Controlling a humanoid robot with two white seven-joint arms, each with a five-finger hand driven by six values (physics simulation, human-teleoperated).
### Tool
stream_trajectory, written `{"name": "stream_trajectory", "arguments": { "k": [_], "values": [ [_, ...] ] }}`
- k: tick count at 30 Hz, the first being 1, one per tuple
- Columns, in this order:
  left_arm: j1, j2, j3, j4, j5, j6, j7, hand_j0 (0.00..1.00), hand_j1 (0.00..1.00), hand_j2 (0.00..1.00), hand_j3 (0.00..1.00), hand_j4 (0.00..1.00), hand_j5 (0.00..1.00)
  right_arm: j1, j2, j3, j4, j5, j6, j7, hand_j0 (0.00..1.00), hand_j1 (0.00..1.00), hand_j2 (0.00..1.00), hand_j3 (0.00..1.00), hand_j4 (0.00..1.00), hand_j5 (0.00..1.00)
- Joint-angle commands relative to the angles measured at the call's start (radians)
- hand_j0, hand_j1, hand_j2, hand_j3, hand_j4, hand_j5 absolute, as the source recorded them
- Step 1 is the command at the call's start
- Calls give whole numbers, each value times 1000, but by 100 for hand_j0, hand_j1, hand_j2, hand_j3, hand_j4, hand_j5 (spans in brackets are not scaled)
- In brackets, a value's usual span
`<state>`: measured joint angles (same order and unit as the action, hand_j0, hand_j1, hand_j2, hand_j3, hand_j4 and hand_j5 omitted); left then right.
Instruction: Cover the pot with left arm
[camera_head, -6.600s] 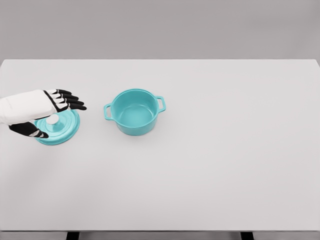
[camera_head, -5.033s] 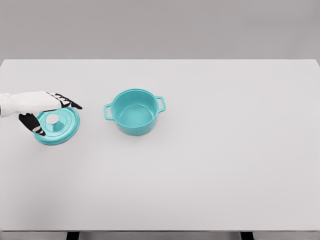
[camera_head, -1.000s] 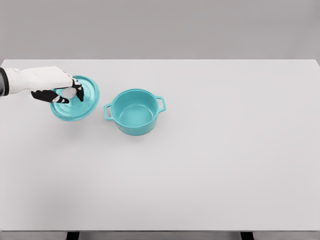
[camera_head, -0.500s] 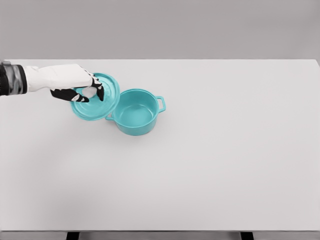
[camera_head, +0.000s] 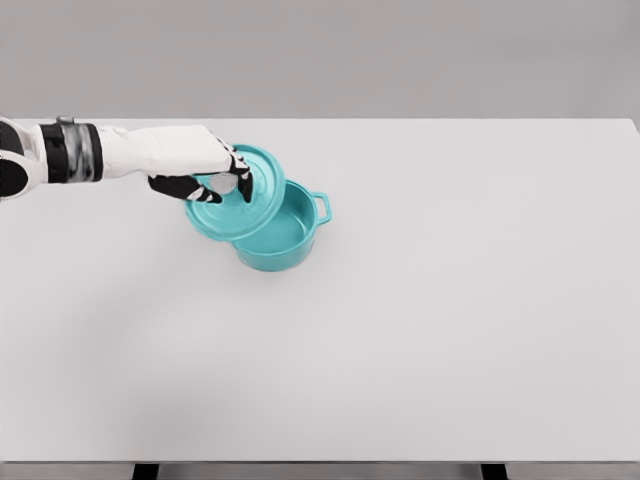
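Left hand (camera_head: 205, 172) clenched on knob of round teal lid (camera_head: 240, 195); we see lid tilted, overlapping left rim of teal two-handled pot (camera_head: 275, 228). Risk: tilted edge catches rim, lid seats crooked.

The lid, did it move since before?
Yes. The left hand carried the lid rightward; it now hangs tilted, partly over the pot.

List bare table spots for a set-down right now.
The table shows bare right of the pot to the far edge, and across the whole near half. Crowded only upper left: the left hand holds the lid over the pot's left rim.
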<state>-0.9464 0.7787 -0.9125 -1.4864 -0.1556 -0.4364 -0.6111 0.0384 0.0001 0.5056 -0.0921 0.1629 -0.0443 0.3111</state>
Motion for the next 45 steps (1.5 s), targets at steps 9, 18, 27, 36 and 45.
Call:
{"name": "stream_trajectory", "arguments": {
  "k": [9, 18, 27, 36, 45],
  "values": [
    [-15, -96, -51, 60, -4, 30, 0, 53, 53, 53, 53, 53, 53, 2, 0, 1, 0, 0, 0, 0, 100, 100, 100, 100, 100, 100],
    [-22, -111, -71, 97, -6, 31, 0, 53, 53, 53, 53, 53, 53, 2, 0, -1, 0, 0, 0, 0, 100, 100, 100, 100, 100, 100],
    [-23, -119, -82, 103, -6, 31, 0, 57, 57, 57, 57, 57, 57, 2, 0, 1, 0, 0, 0, 0, 100, 100, 100, 100, 100, 100],
    [-25, -133, -100, 130, -48, 31, 0, 58, 58, 58, 58, 58, 58, 0, 0, 1, 0, 0, 0, 0, 100, 100, 100, 100, 100, 100],
    [-31, -145, -101, 130, -50, 31, 0, 62, 62, 62, 62, 62, 62, 0, 0, 1, 0, 0, 0, 0, 100, 100, 100, 100, 100, 100]
  ]
}}
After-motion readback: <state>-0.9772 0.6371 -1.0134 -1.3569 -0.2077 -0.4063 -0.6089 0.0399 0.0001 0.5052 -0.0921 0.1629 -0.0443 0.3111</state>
